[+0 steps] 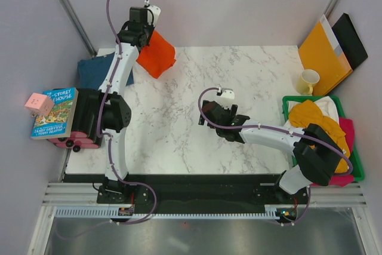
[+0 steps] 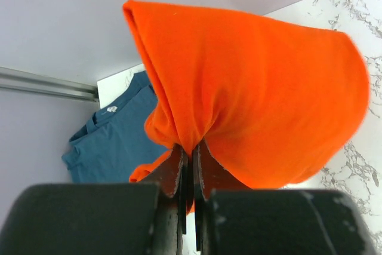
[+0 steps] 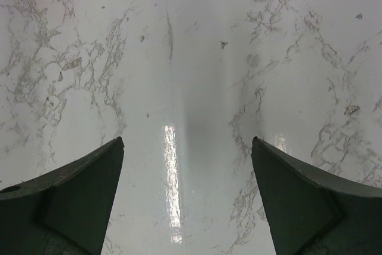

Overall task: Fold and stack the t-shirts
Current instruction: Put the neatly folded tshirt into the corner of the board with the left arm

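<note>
The left gripper (image 2: 191, 150) pinches the orange shirt (image 2: 256, 100) above the far-left corner of the bench (image 1: 173, 147). Only its wrist view shows the jaws pressed together on the cloth, with the blue shirt (image 2: 113, 141) behind. The right gripper (image 3: 188, 147) hangs spread mid-bench. Only the top view shows other shirts (image 1: 316, 123) heaped in the green basket (image 1: 287, 101) at the right edge.

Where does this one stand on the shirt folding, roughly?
Looks done: the teal-blue shirt lies at the far-left corner, apparently folded. In hand: the left gripper is shut on the orange-red shirt, lifted near it; the right gripper hangs open. Left: the yellow, white and pink shirt heap in the green bin.
</note>
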